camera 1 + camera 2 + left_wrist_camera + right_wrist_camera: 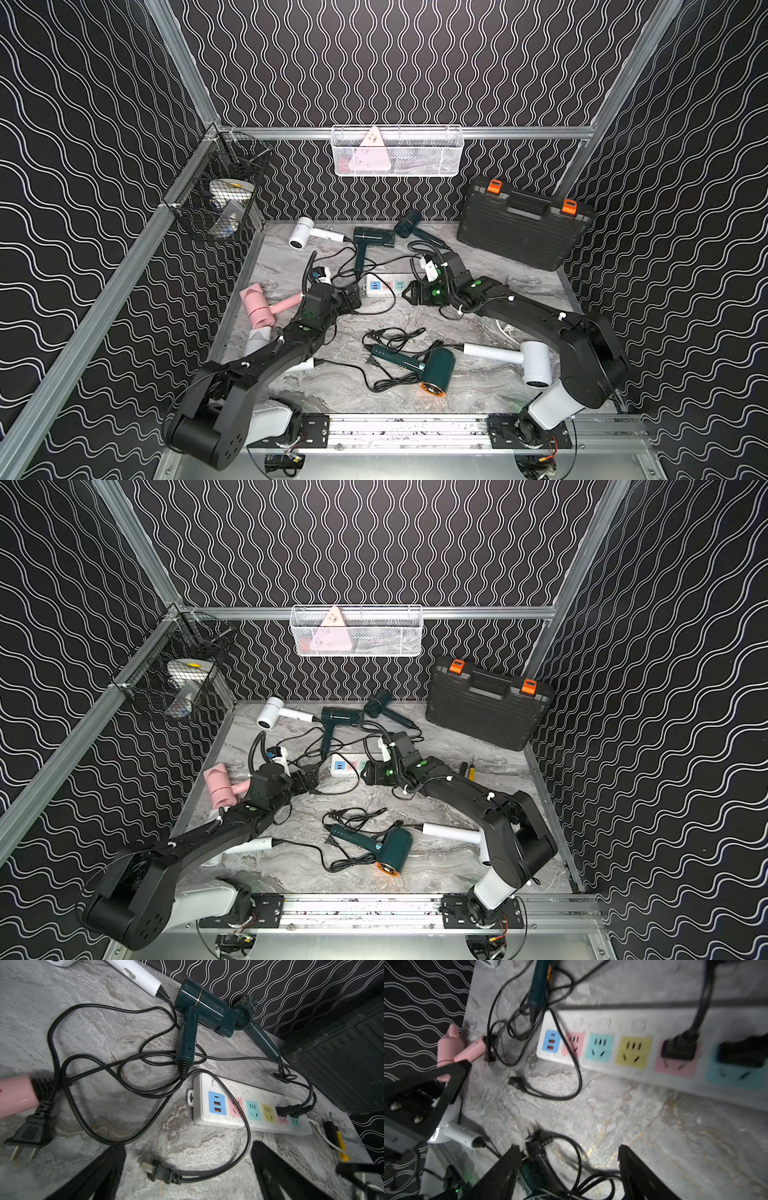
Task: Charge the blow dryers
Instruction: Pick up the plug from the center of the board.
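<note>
**Q:** From above, how did the blow dryers lie?

**A:** Scattered over the desk (478, 395). In both top views the pink dryer (259, 305) (220, 789) lay at my left, with its handle pointing right toward my left claw (353, 297). The back green dryer (370, 241) had its barrel crosswise and its handle aimed forward at the power strip (384, 286). The front green dryer (432, 370) lay slanted, mouth toward me and handle running back-left. The white dryer (519, 359) beside my right arm pointed its handle left. My right claw (409, 293) hung over the strip's right part.

**Q:** And your left wrist view?

**A:** My left claw (188, 1147) stood wide and held nothing. A loose plug (158, 1172) lay on the desk between its fingers (274, 1172). Beyond it, the back green dryer (205, 1009) aimed its handle at the power strip (249, 1105), where a seated plug (288, 1110) sat in a socket.

**Q:** The right wrist?

**A:** It was blurred. My right claw (568, 1153) was spread apart, gripping nothing. The seated plug (679, 1049) sat in a pink socket.
</note>
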{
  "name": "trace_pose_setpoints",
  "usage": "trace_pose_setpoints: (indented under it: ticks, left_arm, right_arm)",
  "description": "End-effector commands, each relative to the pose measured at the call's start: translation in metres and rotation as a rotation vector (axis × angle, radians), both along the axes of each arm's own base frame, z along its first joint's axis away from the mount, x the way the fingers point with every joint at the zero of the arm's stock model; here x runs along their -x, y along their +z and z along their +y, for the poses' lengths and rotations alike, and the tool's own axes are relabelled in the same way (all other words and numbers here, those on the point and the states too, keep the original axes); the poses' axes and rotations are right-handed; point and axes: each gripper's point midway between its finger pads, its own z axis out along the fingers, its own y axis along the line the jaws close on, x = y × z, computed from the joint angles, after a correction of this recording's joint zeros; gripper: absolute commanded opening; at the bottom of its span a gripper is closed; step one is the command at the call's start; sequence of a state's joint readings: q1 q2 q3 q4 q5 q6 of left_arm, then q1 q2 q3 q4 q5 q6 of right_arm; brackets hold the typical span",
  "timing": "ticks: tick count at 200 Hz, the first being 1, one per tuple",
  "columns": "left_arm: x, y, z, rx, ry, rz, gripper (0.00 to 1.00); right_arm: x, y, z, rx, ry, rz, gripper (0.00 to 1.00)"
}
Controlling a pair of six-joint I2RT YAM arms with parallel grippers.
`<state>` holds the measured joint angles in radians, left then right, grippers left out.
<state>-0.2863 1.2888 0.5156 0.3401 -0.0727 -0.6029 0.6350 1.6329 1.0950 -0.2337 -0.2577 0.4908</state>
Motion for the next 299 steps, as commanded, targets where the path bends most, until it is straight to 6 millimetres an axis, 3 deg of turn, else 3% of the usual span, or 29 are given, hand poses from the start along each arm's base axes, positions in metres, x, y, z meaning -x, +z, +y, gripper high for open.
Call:
trace_pose_setpoints:
  ticks: [1, 84, 123, 142, 145, 160, 202, 233, 250, 280, 294, 296, 299]
  left_arm:
    - [-0.003, -0.007, -0.004, -0.001, -0.015, 0.041, 0.99]
    - [-0.009, -0.03, 0.003, 0.074, 0.002, 0.092, 0.99]
    - [-0.01, -0.032, 0.006, 0.089, 0.004, 0.095, 0.99]
    - [-0.01, -0.036, 0.007, 0.086, 0.009, 0.097, 0.99]
    - [-0.01, -0.036, 0.007, 0.087, 0.008, 0.098, 0.99]
    - [-0.012, -0.038, 0.006, 0.092, 0.005, 0.106, 0.99]
    - [-0.013, -0.034, 0.005, 0.091, -0.004, 0.099, 0.99]
    - [-0.012, -0.028, 0.006, 0.085, -0.004, 0.083, 0.99]
    - [-0.012, -0.028, 0.005, 0.084, -0.008, 0.084, 0.99]
    - [-0.011, -0.024, 0.006, 0.077, -0.01, 0.074, 0.99]
    - [-0.011, -0.023, 0.007, 0.075, -0.01, 0.068, 0.99]
    - [-0.011, -0.022, 0.006, 0.075, -0.011, 0.065, 0.99]
    - [-0.011, -0.022, 0.006, 0.075, -0.012, 0.066, 0.99]
  right_arm:
    - [0.019, -0.012, 0.014, -0.067, 0.026, 0.122, 0.77]
    - [-0.001, -0.071, 0.044, -0.146, -0.089, 0.25, 0.65]
    - [-0.008, -0.103, 0.05, -0.162, -0.151, 0.303, 0.56]
    - [-0.013, -0.108, 0.055, -0.184, -0.176, 0.311, 0.52]
    - [-0.012, -0.119, 0.054, -0.17, -0.187, 0.329, 0.52]
    - [-0.015, -0.132, 0.056, -0.173, -0.213, 0.347, 0.51]
    - [-0.028, -0.148, 0.053, -0.158, -0.292, 0.326, 0.44]
    - [-0.035, -0.148, 0.052, -0.161, -0.316, 0.291, 0.33]
    - [-0.038, -0.14, 0.056, -0.188, -0.302, 0.27, 0.2]
    - [-0.043, -0.108, 0.058, -0.191, -0.266, 0.203, 0.0]
    - [-0.041, -0.1, 0.056, -0.17, -0.242, 0.189, 0.0]
    - [-0.047, -0.08, 0.061, -0.196, -0.232, 0.158, 0.0]
    - [-0.049, -0.072, 0.062, -0.202, -0.226, 0.143, 0.0]
